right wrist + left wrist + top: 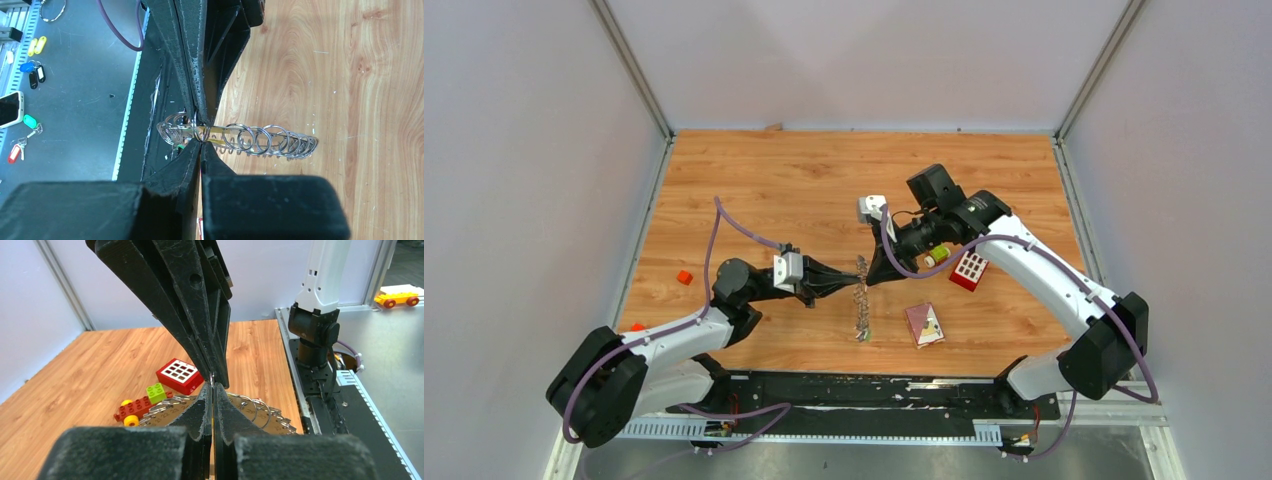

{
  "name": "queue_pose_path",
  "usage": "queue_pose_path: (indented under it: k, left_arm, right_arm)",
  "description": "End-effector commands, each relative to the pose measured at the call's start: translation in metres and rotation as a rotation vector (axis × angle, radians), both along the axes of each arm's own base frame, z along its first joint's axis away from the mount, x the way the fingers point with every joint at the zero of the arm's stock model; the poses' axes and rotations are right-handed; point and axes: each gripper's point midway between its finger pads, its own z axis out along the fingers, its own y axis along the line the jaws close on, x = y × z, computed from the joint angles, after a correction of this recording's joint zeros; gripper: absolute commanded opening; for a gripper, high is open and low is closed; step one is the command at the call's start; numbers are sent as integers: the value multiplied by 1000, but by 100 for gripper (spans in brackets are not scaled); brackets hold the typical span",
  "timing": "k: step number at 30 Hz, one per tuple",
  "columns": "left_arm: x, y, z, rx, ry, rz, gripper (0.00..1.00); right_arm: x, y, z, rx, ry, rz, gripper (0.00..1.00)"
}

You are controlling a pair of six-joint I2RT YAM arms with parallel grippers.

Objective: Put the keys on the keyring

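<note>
Left hand (848,285) is pinching its two black, scuffed fingers fully together on the keyring (861,300). Right hand (872,278) is meeting it tip to tip from the opposite side, its fingers also pressing together on the same bunch. Between them the keyring is showing from above as a thin silvery strand over the middle of the wooden surface (774,180), towards its near edge.

Through the right wrist camera the keyring is appearing as a row of overlapping bright wire rings with a yellow strip running through them. Through the left wrist camera, tan tags under the rings are carrying small printed digits, too faint to read.

A glossy red block (969,270) with a white grid of square buttons is lying beside the right arm. A toy (142,405) of red, green and yellow studded bricks is sitting just beside it. A pinkish card (924,324) is lying near the keyring's lower end, its print unreadable.

Keys (27,66) with yellow, blue, green and red plastic tags are lying off the wood on a grey metal sheet, near a phone (10,107).
</note>
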Motion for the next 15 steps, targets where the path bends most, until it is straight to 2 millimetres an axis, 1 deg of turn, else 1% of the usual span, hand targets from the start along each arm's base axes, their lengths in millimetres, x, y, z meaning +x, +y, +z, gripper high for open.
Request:
queue_pose_path:
  k: [1,7,15]
  left_arm:
    - [-8,6,31,-94,-106,0,0]
    - [-12,7,35,-109,-118,-13,0]
    - [-13,7,34,-110,-125,-17,0]
  right_arm:
    - [0,3,0,35,-5,22,2]
    - [0,4,-1,38,2,28,2]
    - [-1,6,1,52,18,43,2]
